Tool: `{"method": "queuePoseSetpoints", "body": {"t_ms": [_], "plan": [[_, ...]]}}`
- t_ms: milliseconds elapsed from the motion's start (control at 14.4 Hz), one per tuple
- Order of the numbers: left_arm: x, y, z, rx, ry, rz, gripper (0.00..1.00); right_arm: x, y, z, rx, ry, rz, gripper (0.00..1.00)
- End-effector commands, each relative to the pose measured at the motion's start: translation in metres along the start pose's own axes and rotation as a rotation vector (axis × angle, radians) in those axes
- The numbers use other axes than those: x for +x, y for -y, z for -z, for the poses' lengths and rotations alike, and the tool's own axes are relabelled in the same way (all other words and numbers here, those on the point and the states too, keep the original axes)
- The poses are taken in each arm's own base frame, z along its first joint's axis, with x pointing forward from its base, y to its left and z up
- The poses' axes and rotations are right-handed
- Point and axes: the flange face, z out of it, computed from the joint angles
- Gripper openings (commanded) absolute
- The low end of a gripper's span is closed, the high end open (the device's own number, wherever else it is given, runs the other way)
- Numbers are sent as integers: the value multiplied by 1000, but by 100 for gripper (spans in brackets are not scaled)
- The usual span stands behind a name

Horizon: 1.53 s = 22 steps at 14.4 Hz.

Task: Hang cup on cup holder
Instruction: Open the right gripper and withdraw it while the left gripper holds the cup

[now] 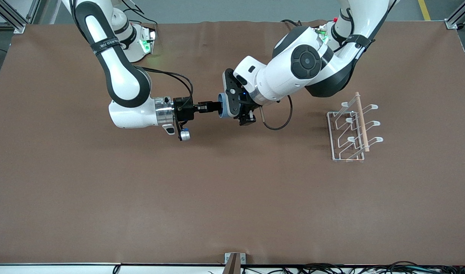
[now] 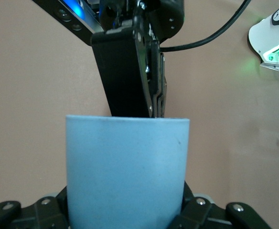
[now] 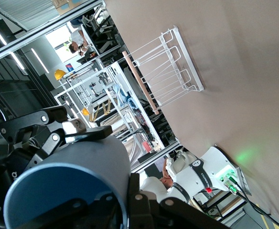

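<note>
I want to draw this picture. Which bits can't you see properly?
- Cup, front view: mostly covered by the left gripper and right gripper.
- Cup's bottom, left wrist view: cut off by the picture edge.
- Inside of the cup: only partly shown, in the right wrist view.

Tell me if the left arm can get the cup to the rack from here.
Probably yes: left gripper grips the cup, and nothing lies on the table toward the cup holder. But the right gripper is also shut on the cup.
</note>
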Motion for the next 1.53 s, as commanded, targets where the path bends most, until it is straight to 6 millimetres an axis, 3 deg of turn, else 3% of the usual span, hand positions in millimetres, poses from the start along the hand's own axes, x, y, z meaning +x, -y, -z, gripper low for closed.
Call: {"method": "queuePoseSetpoints", "body": {"t_ms": [0,208,347,624,694,763,833,1110,1318,1457], "plan": [[0,3,5,4,-8,-1,41,-7,8,4,30,-2,7,2],[-4,6,7,8,1,0,37,-7,8,4,31,-2,7,2],[-12,12,11,4,20,13,19,-4,5,12,35,-10,1,2],[-17,10,17,45,96,-24,10,-4,5,12,34,-8,1,3],[-18,9,17,42,99,-26,10,-4,5,13,36,-11,-4,27],[-18,9,19,38,104,-25,10,-4,6,14,37,-14,-3,99],[-19,10,20,38,104,-22,10,-2,6,18,38,-20,-3,100],[-23,11,24,38,124,-23,10,13,17,65,72,-86,-20,100],[-38,5,29,71,287,-52,10,26,21,133,-6,-167,-39,100],[-55,4,42,75,389,-40,10,31,29,195,-166,-246,-57,100]]}}
